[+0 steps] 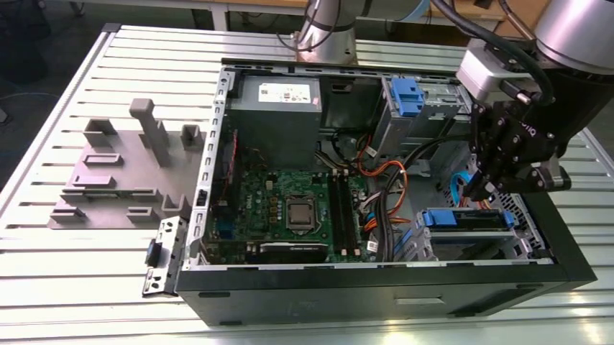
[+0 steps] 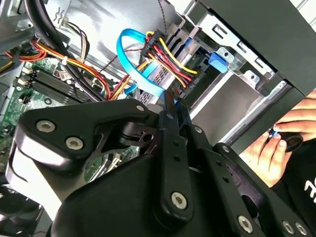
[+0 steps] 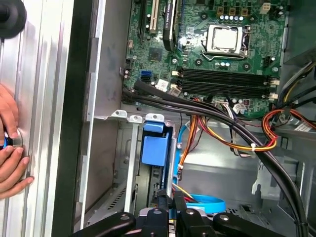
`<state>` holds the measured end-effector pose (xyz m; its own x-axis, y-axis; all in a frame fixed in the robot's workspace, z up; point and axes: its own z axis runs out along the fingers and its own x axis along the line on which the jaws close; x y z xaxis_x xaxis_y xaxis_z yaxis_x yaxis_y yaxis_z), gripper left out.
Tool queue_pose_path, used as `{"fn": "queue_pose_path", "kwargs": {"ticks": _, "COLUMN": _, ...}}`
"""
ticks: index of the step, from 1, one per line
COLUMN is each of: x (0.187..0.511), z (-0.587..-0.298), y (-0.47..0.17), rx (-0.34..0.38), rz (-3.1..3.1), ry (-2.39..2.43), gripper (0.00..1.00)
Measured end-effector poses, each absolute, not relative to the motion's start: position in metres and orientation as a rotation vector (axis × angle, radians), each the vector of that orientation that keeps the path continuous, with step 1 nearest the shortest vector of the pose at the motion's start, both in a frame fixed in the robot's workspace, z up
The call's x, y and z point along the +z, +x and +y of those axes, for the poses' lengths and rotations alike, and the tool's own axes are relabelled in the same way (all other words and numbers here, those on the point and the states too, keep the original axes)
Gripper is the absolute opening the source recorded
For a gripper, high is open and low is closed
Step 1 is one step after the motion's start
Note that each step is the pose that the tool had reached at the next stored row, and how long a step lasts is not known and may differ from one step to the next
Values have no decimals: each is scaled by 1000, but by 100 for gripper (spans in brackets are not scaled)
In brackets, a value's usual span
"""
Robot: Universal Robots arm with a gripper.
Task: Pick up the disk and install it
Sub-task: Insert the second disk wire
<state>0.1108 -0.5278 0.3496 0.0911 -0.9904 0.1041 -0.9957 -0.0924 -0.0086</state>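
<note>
Silver-grey arm (image 1: pixel 576 29), black screw-studded tool (image 1: pixel 484 188), black cables (image 1: pixel 479 21).

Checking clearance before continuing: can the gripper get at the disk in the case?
Probably yes: the gripper hangs right above the disk in its bay, though with the blue cable between them; the orange cables run just beside.
</note>
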Motion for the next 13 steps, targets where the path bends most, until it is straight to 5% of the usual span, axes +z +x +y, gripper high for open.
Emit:
{"fn": "queue_pose_path", "kwargs": {"ticks": 5, "x": 348, "z": -529, "y": 111, "rx": 67, "rz": -2100, "ry": 2312, "gripper": 16}}
{"fn": "queue_pose_path", "kwargs": {"ticks": 13, "x": 344, "z": -530, "y": 109, "rx": 75, "rz": -2142, "ry": 2285, "gripper": 16}}
